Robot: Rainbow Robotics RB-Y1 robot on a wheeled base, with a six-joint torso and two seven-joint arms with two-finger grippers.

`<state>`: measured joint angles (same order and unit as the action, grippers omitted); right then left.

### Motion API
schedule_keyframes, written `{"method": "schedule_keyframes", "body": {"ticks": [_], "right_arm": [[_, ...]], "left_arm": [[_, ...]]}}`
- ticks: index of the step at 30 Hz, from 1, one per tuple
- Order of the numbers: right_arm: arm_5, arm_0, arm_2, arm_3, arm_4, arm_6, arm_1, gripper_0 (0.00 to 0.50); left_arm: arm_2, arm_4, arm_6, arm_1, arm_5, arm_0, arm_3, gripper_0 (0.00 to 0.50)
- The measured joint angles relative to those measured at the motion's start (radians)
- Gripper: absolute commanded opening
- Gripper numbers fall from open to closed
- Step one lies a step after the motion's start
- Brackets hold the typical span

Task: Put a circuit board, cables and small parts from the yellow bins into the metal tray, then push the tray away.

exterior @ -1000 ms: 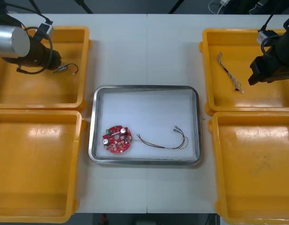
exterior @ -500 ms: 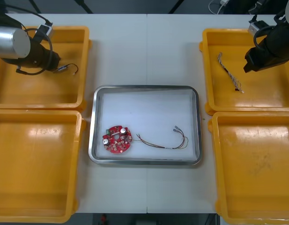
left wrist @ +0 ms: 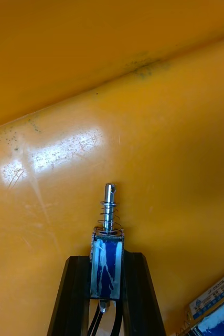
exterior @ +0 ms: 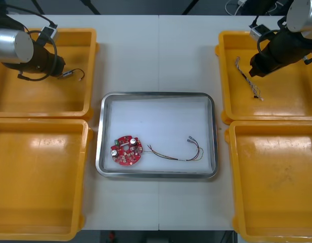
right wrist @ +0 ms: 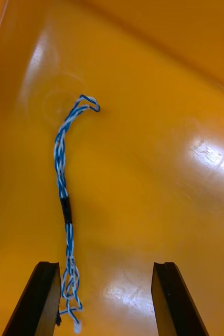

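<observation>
From my station, the light tabletop [exterior: 158, 55] carries four yellow bins: one at 10 o'clock [exterior: 44, 98], one at 8 o'clock [exterior: 39, 177], one at 2 o'clock [exterior: 287, 104] and one at 4 o'clock [exterior: 277, 182]. The metal tray [exterior: 157, 94], white inside, sits at the centre between them. My left gripper [exterior: 62, 71] is over the 10 o'clock bin, toward that bin's 12 o'clock wall. My right gripper [exterior: 254, 71] is over the 2 o'clock bin, at its 9 o'clock side. In the tray, the round red circuit board [exterior: 127, 150] lies at 7 o'clock, near the rim. The red and yellow cable [exterior: 176, 154] curves from just beside the board out toward 5 o'clock. The twisted blue and white cable [exterior: 247, 78] lies on the floor of the 2 o'clock bin, directly by the right gripper. In the right wrist view the fingers [right wrist: 38, 299] stand released and well apart. That cable's [right wrist: 64, 194] loose end lies just inside one of them, and the rest runs away across the bin floor. In the left wrist view the fingers [left wrist: 77, 294] are clamped on a small metal part [left wrist: 107, 252]. Its blue body is between them, and a pin with a spring pokes out beyond the tips, just above the bin floor.
</observation>
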<state>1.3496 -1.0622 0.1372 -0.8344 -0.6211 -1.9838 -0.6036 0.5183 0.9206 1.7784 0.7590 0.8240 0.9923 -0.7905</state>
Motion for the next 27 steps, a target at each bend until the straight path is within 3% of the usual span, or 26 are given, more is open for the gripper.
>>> {"method": "schedule_keyframes", "body": {"ticks": [2,19,27], "right_arm": [[-0.009,0.000,0.000,0.001,0.006,0.000,0.010,0.500],[-0.104,-0.001,0.000,0.116,0.007,-0.020,0.050,0.500],[-0.138,-0.001,0.026,0.119,0.007,-0.020,0.058,0.500]], "left_arm": [[0.000,0.000,0.000,0.000,0.000,0.000,0.001,0.000],[0.000,0.000,0.000,0.000,0.004,0.009,0.005,0.000],[-0.023,0.011,0.000,0.045,0.177,0.031,-0.092,0.000]]}}
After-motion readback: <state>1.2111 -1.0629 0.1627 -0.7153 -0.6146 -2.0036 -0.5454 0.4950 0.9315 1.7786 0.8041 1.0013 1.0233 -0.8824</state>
